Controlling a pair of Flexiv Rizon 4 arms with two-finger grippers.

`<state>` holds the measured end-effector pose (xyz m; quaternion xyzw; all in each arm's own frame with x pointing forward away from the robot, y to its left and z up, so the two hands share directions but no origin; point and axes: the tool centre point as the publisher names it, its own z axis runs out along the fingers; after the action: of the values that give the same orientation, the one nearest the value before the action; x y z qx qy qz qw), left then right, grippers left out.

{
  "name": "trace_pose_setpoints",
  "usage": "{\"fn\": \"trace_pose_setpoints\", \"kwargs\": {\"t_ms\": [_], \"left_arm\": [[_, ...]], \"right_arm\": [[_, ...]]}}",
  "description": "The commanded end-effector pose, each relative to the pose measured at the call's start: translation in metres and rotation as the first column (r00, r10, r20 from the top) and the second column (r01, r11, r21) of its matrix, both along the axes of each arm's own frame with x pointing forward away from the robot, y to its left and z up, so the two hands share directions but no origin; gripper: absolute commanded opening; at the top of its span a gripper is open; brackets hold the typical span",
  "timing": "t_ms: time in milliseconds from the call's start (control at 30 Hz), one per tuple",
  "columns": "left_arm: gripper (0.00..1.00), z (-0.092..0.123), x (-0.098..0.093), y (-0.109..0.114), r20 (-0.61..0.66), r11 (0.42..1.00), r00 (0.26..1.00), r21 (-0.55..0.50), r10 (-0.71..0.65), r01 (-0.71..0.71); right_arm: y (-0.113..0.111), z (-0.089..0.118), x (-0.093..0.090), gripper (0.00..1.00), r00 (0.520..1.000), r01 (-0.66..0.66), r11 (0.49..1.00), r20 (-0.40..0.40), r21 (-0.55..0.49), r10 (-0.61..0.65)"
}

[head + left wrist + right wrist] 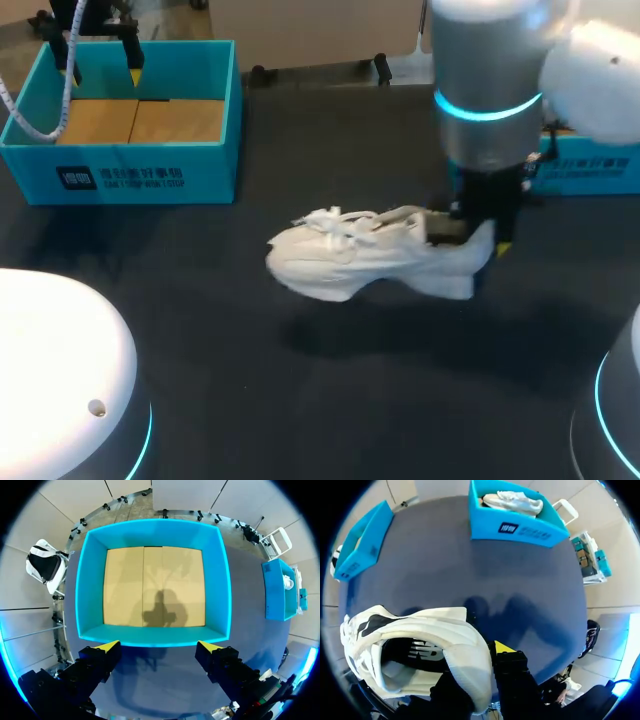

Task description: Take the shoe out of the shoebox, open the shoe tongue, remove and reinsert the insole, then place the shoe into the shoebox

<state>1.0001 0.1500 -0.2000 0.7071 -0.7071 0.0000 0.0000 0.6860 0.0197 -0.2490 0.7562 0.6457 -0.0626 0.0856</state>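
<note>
- Two right fingers [504, 649] pinch the white shoe [370, 262] by its heel collar, holding it above the bench [300, 400].
- My left fingers [106, 649] stand wide apart, with the shoebox [155, 532] straight ahead of them.

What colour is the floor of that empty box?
Tan shoebox floor, clearest in the left wrist view.

Far left corner of the table [330, 400]: shoebox [150, 175], left gripper [100, 72] above it. Mid-table: shoe [370, 255], toe leftward, heel in the right gripper [482, 235]. Far right edge: second box [590, 165], another shoe [514, 501] inside.
</note>
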Motion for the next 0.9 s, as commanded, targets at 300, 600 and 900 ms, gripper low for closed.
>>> {"fn": "trace_pose_setpoints", "kwargs": {"t_ms": [300,600,900], "left_arm": [[1.0,0.0,0.0,0.0,0.0,1.0,1.0,0.0,0.0,0.0],[1.0,0.0,0.0,0.0,0.0,1.0,1.0,0.0,0.0,0.0],[1.0,0.0,0.0,0.0,0.0,1.0,1.0,0.0,0.0,0.0]], "right_arm": [[0.019,-0.012,0.003,0.0,1.0,0.0,1.0,-0.001,-0.012,0.0],[0.073,-0.05,-0.008,0.0,0.996,-0.086,0.996,-0.009,-0.038,0.086],[0.094,-0.076,-0.016,0.0,0.998,-0.063,0.997,-0.027,-0.047,0.062]]}}
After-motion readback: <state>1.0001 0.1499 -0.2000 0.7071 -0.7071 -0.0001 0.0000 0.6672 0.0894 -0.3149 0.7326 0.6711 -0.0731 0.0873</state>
